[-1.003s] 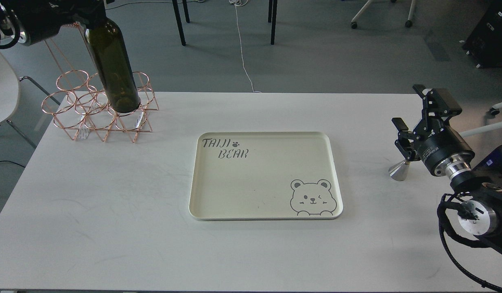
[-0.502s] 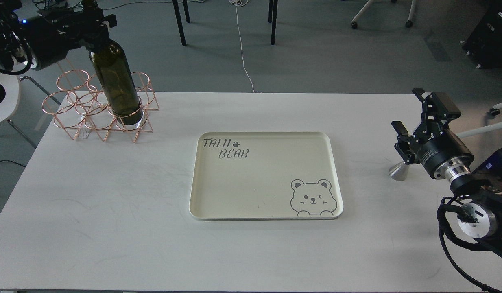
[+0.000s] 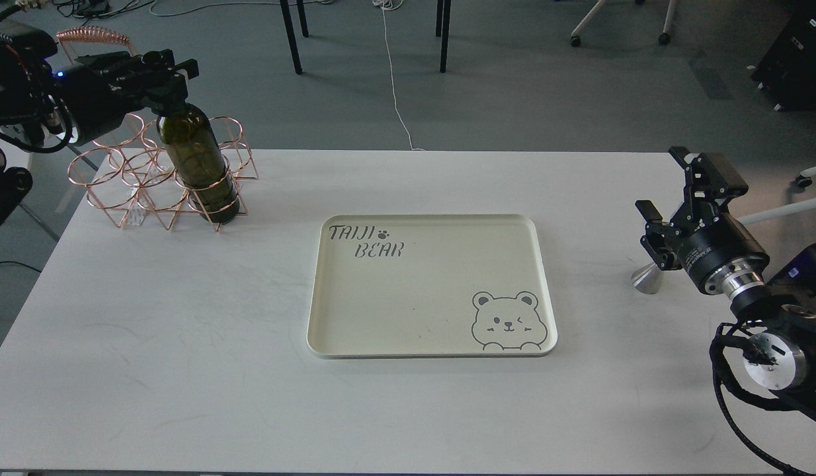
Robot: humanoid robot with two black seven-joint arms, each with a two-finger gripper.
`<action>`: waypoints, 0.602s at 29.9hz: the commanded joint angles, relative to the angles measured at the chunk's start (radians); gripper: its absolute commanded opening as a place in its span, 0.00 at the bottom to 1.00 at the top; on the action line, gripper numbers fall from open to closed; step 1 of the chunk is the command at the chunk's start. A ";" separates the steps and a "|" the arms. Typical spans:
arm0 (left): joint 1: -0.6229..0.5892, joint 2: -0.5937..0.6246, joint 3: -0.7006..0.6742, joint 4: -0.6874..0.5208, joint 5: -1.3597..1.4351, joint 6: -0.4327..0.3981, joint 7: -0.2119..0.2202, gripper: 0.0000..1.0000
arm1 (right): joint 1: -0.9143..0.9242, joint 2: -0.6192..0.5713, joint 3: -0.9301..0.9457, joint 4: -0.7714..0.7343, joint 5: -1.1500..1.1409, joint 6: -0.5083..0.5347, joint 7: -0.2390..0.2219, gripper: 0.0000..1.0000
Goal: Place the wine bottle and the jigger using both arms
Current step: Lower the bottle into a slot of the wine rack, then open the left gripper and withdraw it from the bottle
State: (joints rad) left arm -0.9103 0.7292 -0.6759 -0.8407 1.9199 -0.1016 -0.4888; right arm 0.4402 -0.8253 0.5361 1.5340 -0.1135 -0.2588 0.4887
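Note:
The dark olive-green wine bottle [image 3: 198,165] stands slightly tilted in the front right ring of a copper wire rack [image 3: 120,165] at the table's back left. My left gripper [image 3: 164,84] is shut on the bottle's neck, which it hides. The silver jigger [image 3: 646,277] stands on the table at the right; only its lower cone shows, its top hidden behind my right gripper. My right gripper [image 3: 667,193] is open, its fingers spread wide, the lower finger just above the jigger.
A cream tray [image 3: 434,297] printed "TAIJI BEAR" with a bear drawing lies at the table's middle, nothing on it. Chair and table legs stand on the floor beyond the far edge. My right arm's wrist and cables fill the right front corner.
My left gripper has come down and forward with the bottle, whose base has sunk through the rack's ring. My right gripper has shifted slightly down; the jigger has not moved.

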 commanded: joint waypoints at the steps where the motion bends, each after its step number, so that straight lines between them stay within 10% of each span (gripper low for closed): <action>1: 0.002 0.001 -0.004 -0.001 -0.054 -0.003 0.000 0.90 | -0.001 0.000 -0.001 0.001 0.000 0.000 0.000 0.95; 18: 0.070 0.095 -0.247 -0.293 -0.721 0.020 0.000 0.98 | -0.005 0.018 0.005 -0.008 0.000 0.000 0.000 0.98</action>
State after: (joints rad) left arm -0.8459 0.8213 -0.8303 -1.0414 1.4183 -0.0952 -0.4884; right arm 0.4349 -0.8227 0.5423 1.5284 -0.1135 -0.2591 0.4887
